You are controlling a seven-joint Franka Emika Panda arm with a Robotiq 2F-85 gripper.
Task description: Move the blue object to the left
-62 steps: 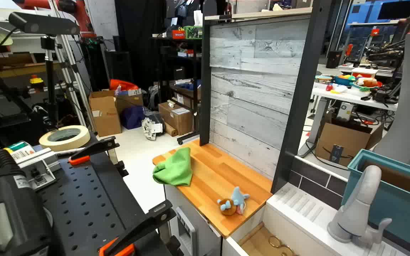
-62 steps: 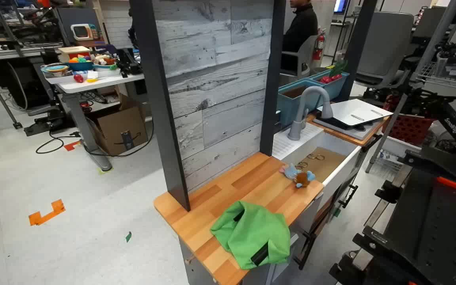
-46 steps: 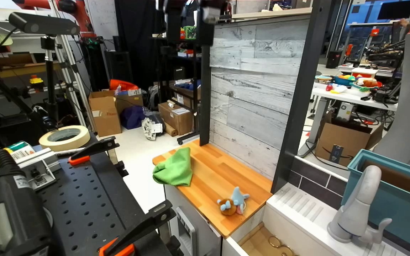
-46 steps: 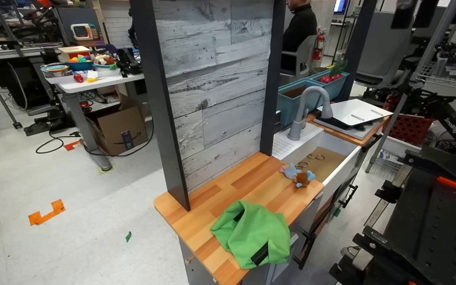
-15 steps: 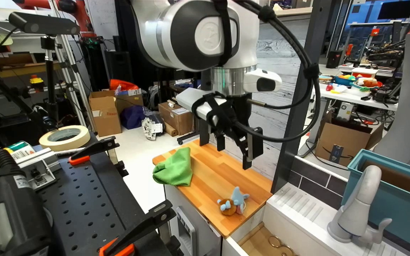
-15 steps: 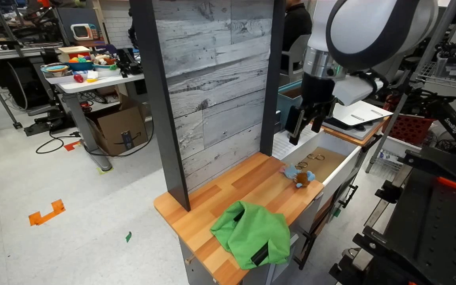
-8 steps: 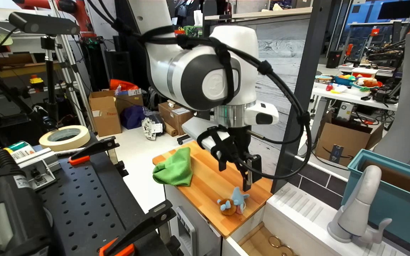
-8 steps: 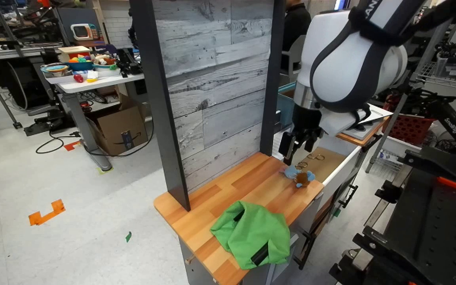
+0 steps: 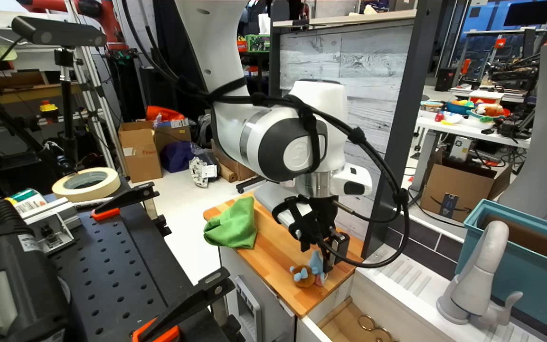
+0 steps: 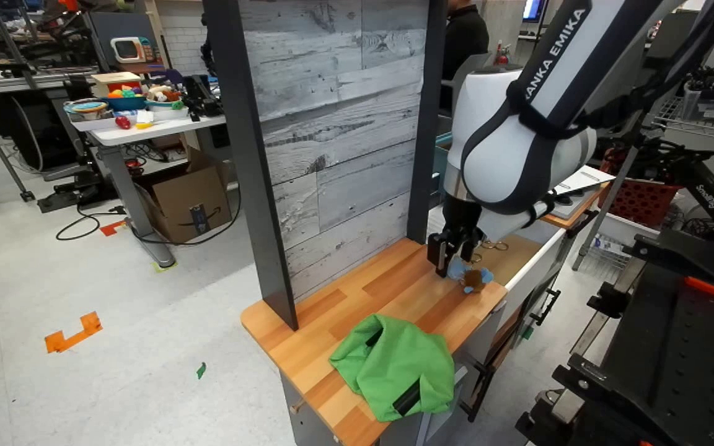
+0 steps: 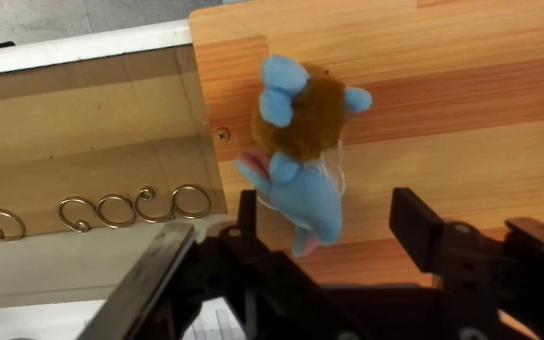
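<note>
The blue object is a small plush toy with pink parts (image 11: 307,198), lying on the wooden counter (image 11: 465,170). It touches a brown plush ball with light-blue feet (image 11: 319,113). Both toys show in both exterior views, the blue one (image 9: 315,262) (image 10: 457,270) partly hidden by the gripper. My gripper (image 11: 324,203) is open, pointing down. In the wrist view its fingers stand on either side of the blue toy, with gaps on both sides. In both exterior views the gripper (image 9: 316,259) (image 10: 454,265) is low at the toy; whether the fingertips touch the counter I cannot tell.
A green cloth (image 10: 397,365) lies at the counter's far end from the toys. A grey wood-look panel (image 10: 344,155) rises along the counter's back. A sink (image 11: 88,108) with gold rings (image 11: 116,210) adjoins the toy end. A grey faucet (image 9: 477,275) stands beyond.
The arm came into view from above and moved down to the toys. The gripper has descended from well above the blue toy to beside it. The toys and cloth have not visibly moved.
</note>
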